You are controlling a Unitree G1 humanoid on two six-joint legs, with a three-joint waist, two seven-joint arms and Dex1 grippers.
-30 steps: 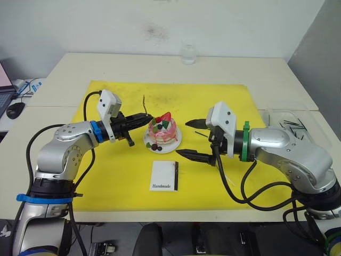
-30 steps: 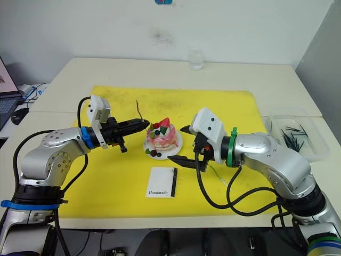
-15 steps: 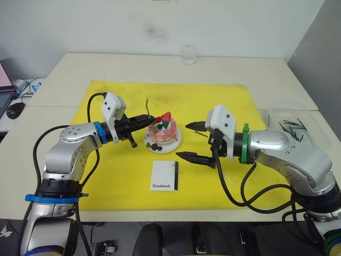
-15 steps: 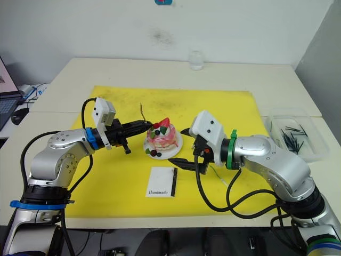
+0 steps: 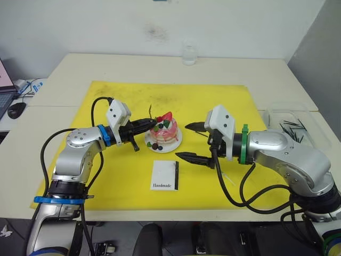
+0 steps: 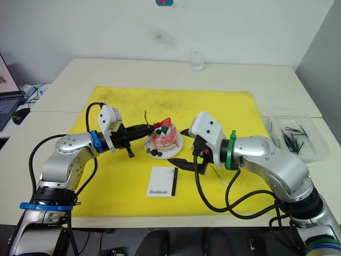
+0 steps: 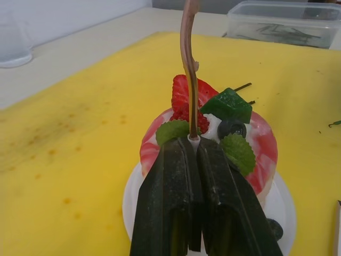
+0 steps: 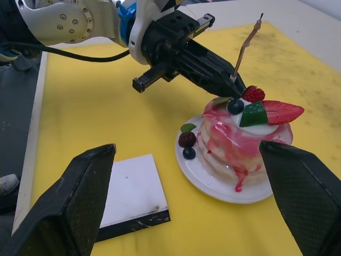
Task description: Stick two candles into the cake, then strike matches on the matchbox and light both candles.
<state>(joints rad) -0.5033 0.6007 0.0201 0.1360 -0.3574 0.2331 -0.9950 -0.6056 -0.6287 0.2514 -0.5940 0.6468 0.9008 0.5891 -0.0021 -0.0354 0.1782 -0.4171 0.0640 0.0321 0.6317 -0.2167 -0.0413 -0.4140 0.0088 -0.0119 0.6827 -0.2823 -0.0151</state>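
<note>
Left jaws (image 5: pixel 153 122) nearer cake (image 5: pixel 163 133), gripping candle (image 5: pixel 151 111)

Both arms were silver-grey metal with looping black cables; the left arm (image 5: pixel 80 146) bore blue bands, the right arm (image 5: pixel 279 152) a green band; white wrist housings, black fingers.

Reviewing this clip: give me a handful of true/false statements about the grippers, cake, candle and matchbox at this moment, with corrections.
1. The left gripper is shut on a pinkish candle. True.
2. The candle already stands planted in the cake. False: its lower end is clamped between the fingers, at the cake's edge.
3. The right gripper is open and holds nothing. True.
4. The matchbox rests on the cake's plate. False: it lies on the yellow mat, apart from the plate.
5. The clear container sits at the robot's left. False: it is at its right.
</note>
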